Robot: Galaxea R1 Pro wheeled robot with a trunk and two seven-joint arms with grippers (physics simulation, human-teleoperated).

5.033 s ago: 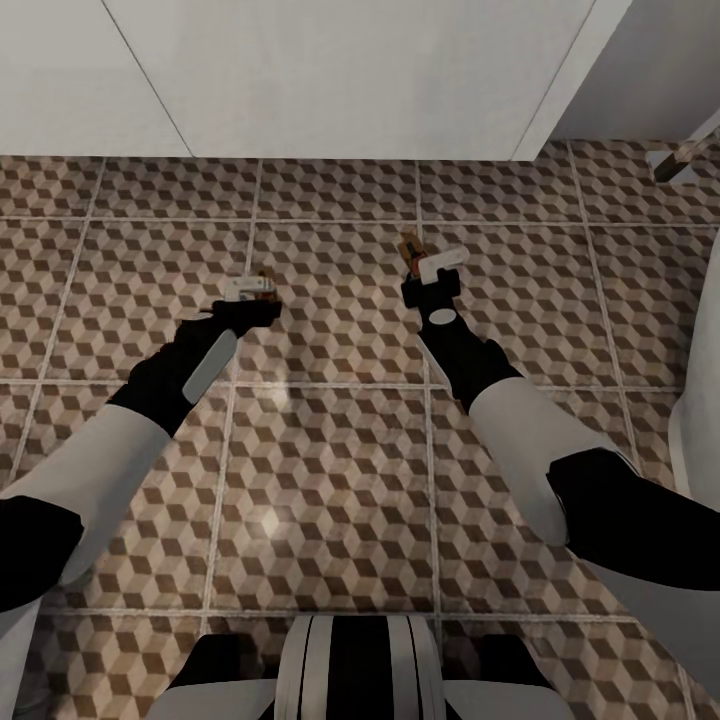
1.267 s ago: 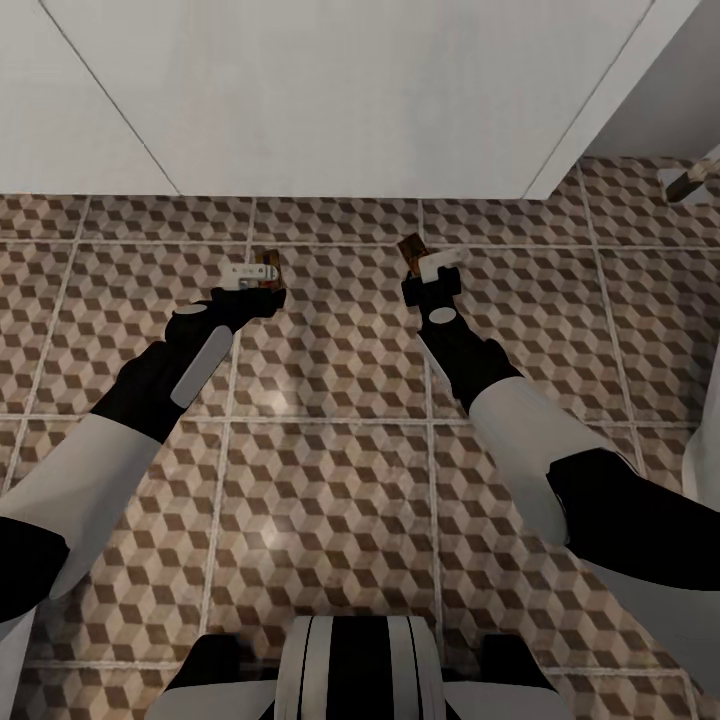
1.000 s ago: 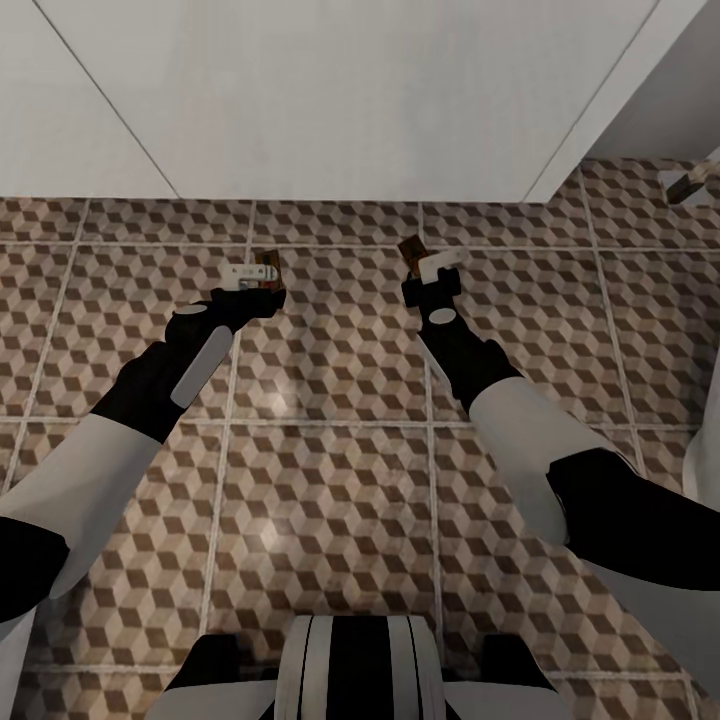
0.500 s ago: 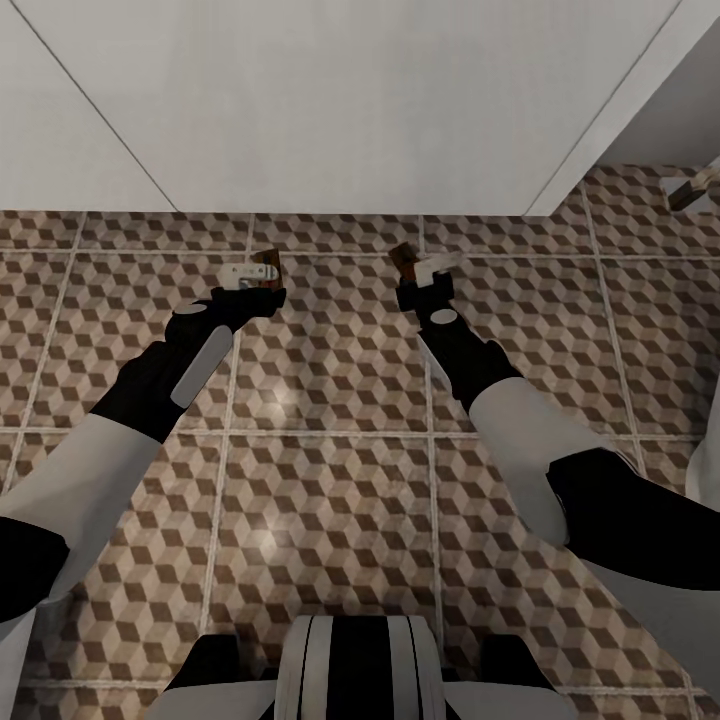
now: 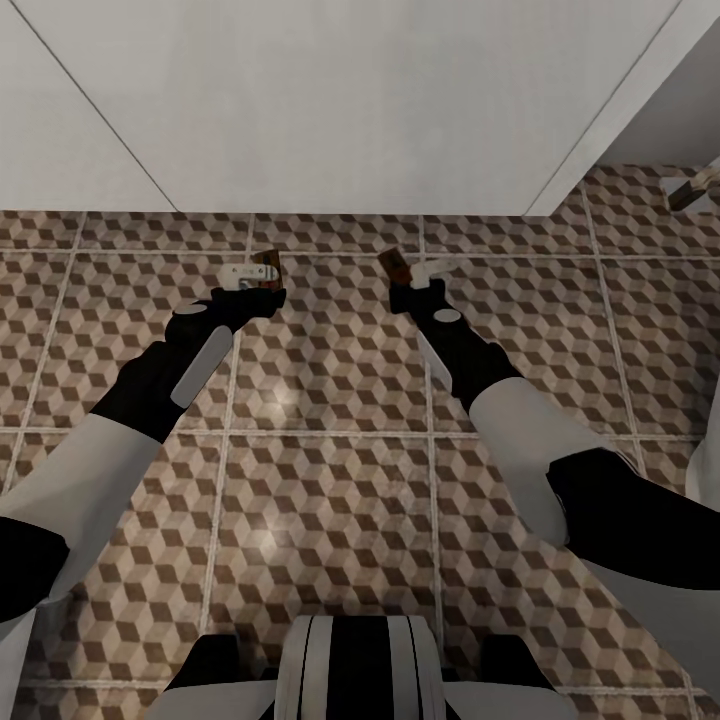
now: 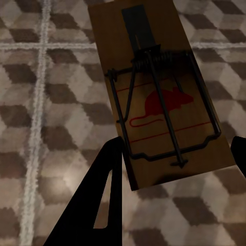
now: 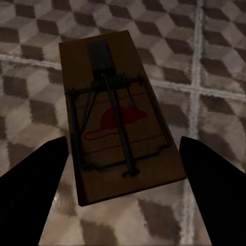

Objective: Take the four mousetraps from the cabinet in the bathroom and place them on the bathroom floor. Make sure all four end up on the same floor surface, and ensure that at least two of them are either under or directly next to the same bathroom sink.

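Right hand [image 5: 412, 275] swung left, spread, mousetrap [image 7: 118, 136] between | left hand [image 5: 252, 276] pinching mousetrap [image 6: 156, 95]

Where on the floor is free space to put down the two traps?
The tiles between the left gripper and right gripper are bare, and so is the strip from the grippers up to the white panel. Each trap has only tile beneath it. It gets tighter at the right edge, by the white fixture.
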